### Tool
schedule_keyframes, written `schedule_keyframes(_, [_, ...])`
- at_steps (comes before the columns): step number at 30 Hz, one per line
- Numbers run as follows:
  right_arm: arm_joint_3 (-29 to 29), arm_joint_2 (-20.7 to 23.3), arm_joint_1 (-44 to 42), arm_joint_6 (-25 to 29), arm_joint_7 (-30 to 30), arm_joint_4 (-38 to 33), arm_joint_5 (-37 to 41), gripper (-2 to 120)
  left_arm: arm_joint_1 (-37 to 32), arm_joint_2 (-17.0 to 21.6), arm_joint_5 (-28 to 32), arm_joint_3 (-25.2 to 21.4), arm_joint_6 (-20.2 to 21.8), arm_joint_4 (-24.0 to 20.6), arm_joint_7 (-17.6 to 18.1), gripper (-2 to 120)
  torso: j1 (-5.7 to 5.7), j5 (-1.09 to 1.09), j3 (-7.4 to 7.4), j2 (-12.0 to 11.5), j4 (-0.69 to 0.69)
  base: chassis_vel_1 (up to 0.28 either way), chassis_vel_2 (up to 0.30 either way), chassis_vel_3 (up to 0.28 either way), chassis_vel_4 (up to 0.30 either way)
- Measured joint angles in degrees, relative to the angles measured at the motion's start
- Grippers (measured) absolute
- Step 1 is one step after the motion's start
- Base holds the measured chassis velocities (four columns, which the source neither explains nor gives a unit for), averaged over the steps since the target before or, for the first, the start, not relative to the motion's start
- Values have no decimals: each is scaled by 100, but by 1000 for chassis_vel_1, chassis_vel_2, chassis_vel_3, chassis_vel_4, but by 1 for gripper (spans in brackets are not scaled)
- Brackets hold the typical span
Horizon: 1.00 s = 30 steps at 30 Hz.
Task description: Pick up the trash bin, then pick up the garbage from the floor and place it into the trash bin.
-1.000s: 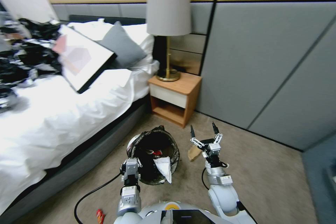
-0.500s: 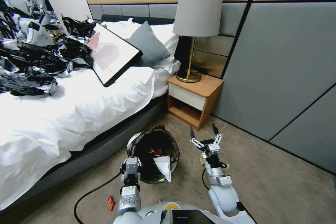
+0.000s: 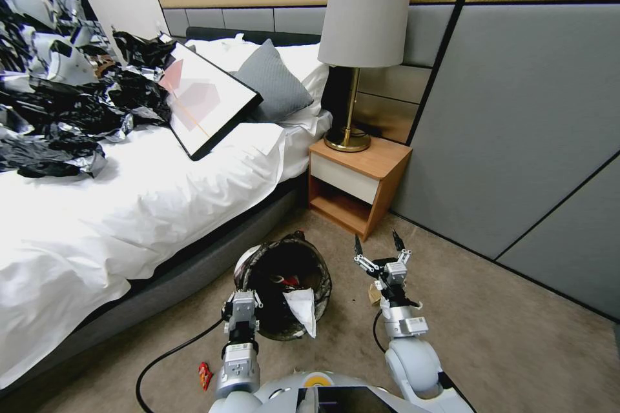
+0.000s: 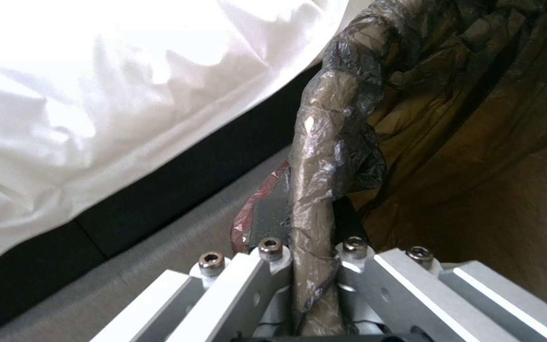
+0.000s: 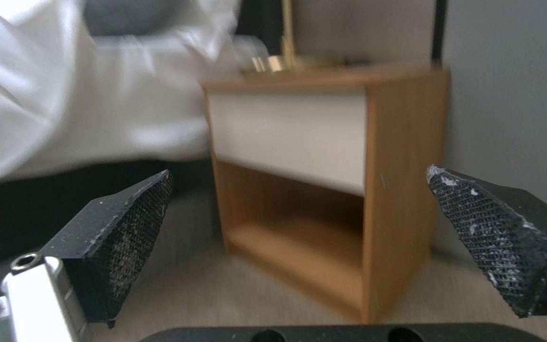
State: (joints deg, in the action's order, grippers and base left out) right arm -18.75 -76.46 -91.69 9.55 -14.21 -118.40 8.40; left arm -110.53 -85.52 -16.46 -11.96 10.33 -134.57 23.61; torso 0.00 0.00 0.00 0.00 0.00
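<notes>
Left gripper (image 4: 315, 285) clamped on bag-covered rim of trash bin (image 4: 324, 156), dark liner (image 4: 463, 118) sagging inside, white bedsheet (image 4: 115, 95) beside, dark bed base (image 4: 178, 180) beneath it.

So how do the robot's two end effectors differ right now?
The left end effector is shut on the rim of the trash bin, while the right end effector is open and holds nothing. The left one sits at the bin's left edge; the right one is raised beside the bin, its fingertips spread toward the nightstand. Both are above the carpet in front of the robot.
</notes>
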Motion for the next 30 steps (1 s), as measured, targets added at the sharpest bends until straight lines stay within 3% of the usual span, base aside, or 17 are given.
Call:
schedule_keyframes(6, [-77, 158, 58, -782, -145, 91, 428, 100, -27, 82, 328, 11, 346, -134, 1, 0, 0, 0, 0, 0, 0, 0, 0, 0, 0])
schedule_keyframes(7, [-142, 243, 94, -1181, -144, 207, 596, 100, -39, 135, 561, 5, 594, -226, 1, 0, 0, 0, 0, 0, 0, 0, 0, 0, 0])
schedule_keyframes(12, [-141, 349, 186, -1636, -165, 484, 1243, 100, -39, 202, 955, -40, 1001, -346, 11, 0, 0, 0, 0, 0, -1, 0, 0, 0, 0])
schedule_keyframes(13, [-125, 356, 245, -1787, -192, 585, 1507, 100, -40, 218, 1096, -48, 1161, -388, 22, 0, 0, -1, 0, 0, 0, 0, 0, 0, 0])
schedule_keyframes(15, [-66, 343, 449, -2056, -273, 963, 1908, 100, -55, 274, 1617, -49, 1858, -552, 84, 0, 0, 0, 0, 0, 1, 0, 0, 0, 0])
schedule_keyframes(23, [-105, 346, 831, -2195, -277, 1924, 2177, 100, -90, 360, 2067, -133, 2449, -696, 95, 0, 0, -2, 0, 0, 1, 0, 0, 0, 0])
schedule_keyframes(30, [-133, 261, 1061, -2195, -151, 2705, 2335, 100, -83, 359, 2213, -163, 2580, -773, 104, 0, 0, -1, 0, 0, 0, 0, 0, 0, 0])
